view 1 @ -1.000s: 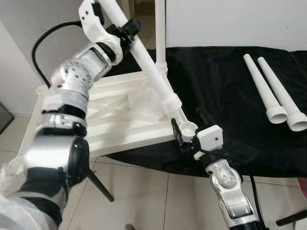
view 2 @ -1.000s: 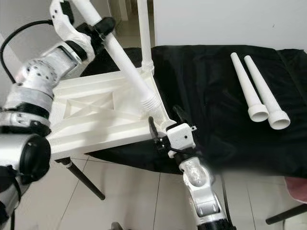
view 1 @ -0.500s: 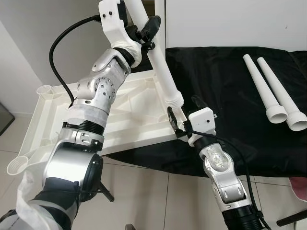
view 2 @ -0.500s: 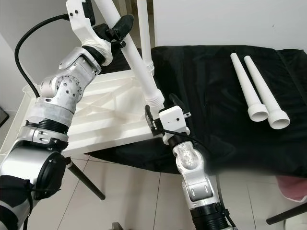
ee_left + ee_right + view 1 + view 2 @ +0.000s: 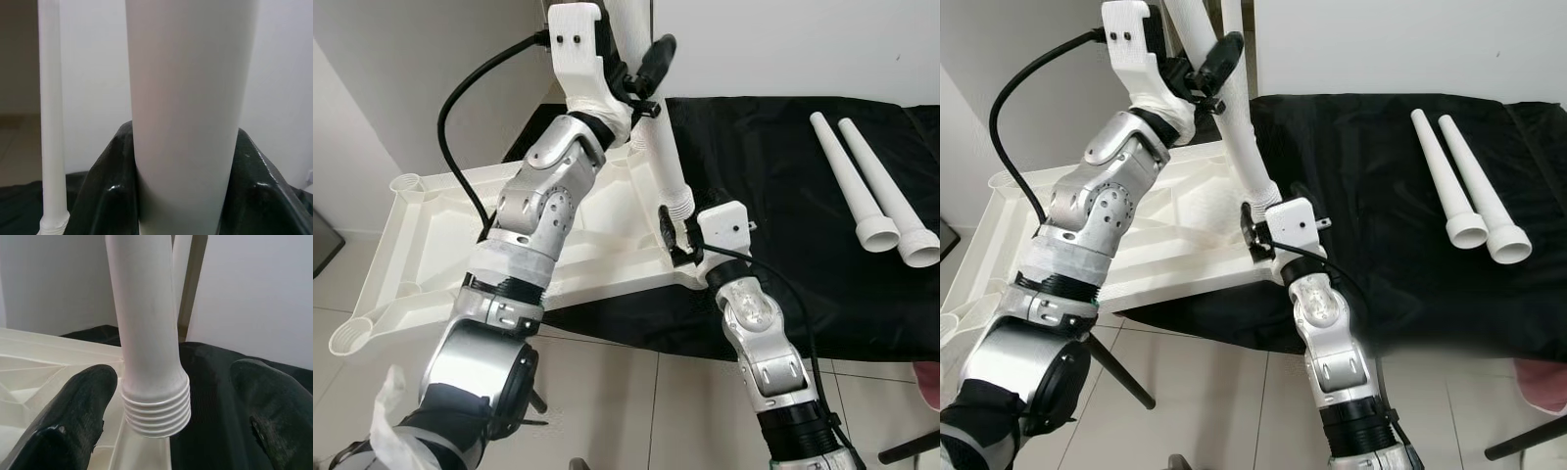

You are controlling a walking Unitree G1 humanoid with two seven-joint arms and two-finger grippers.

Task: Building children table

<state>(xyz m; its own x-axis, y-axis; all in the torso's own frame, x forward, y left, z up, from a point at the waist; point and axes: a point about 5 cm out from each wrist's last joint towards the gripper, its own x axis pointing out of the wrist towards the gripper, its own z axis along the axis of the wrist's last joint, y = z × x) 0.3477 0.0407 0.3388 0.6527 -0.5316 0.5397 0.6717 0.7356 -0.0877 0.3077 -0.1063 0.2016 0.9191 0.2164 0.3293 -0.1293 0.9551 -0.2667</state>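
The white table top (image 5: 431,230) lies upside down, half on the black-covered surface. One white leg (image 5: 1234,39) stands upright in its far right corner. My left gripper (image 5: 641,69) is shut on a second leg (image 5: 664,162), held steeply tilted, with black fingers (image 5: 110,196) on either side of it. That leg's ribbed end (image 5: 156,411) hangs in the air close to the near right corner socket, its threads still showing. My right gripper (image 5: 683,223) is open there, its fingers (image 5: 78,411) wide apart on both sides of the ribbed end and not touching it.
Two spare white legs (image 5: 857,186) (image 5: 896,196) lie side by side on the black cloth (image 5: 783,264) at the far right. Below are a tiled floor and a black stand leg (image 5: 1121,372). A white wall is behind, and a pink item (image 5: 930,377) sits at the lower right edge.
My left arm has swung the held leg more upright and to the right, bringing its ribbed end near the corner socket. My right gripper has moved in closer around that corner.
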